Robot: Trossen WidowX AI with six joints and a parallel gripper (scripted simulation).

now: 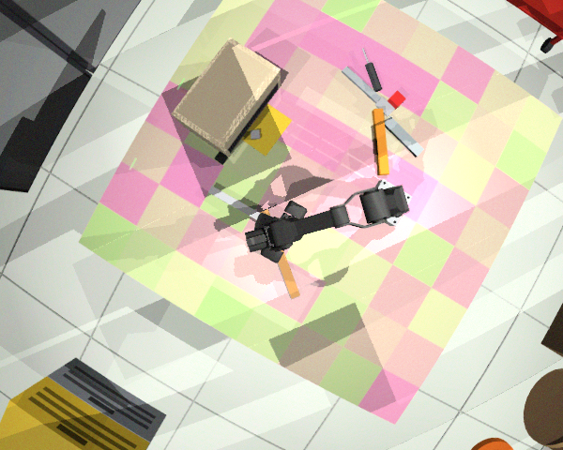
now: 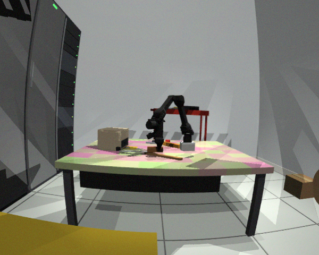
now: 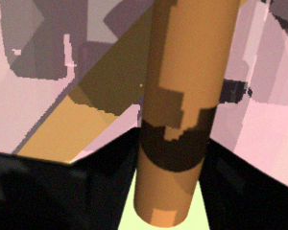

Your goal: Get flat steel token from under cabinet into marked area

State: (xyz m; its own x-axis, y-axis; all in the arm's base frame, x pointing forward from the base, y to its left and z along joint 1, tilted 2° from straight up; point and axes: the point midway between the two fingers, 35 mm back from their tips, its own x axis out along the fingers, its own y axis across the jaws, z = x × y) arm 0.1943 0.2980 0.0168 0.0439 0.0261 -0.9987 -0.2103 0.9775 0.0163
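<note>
The tan cabinet (image 1: 223, 97) (image 2: 110, 138) stands at the table's far left. In front of it lies the yellow marked area (image 1: 278, 123), with the small grey token (image 1: 255, 133) lying flat inside it, clear of the cabinet. My gripper (image 1: 271, 241) (image 2: 159, 148) (image 3: 168, 138) is shut on a brown wooden rod (image 1: 289, 280) (image 2: 168, 156) (image 3: 182, 86) near the middle of the table, well away from the token. The rod lies low over the table; its far end carries a long pale flat blade. The fingertips are hidden from above.
The rod's pale flat blade (image 1: 233, 201) lies just left of the gripper. An orange bar (image 1: 380, 142), a grey bar (image 1: 403, 133), a red cube (image 1: 396, 98) and a dark screwdriver (image 1: 372, 75) lie at the far right. The arm's base (image 1: 384, 203) (image 2: 187, 145) stands behind.
</note>
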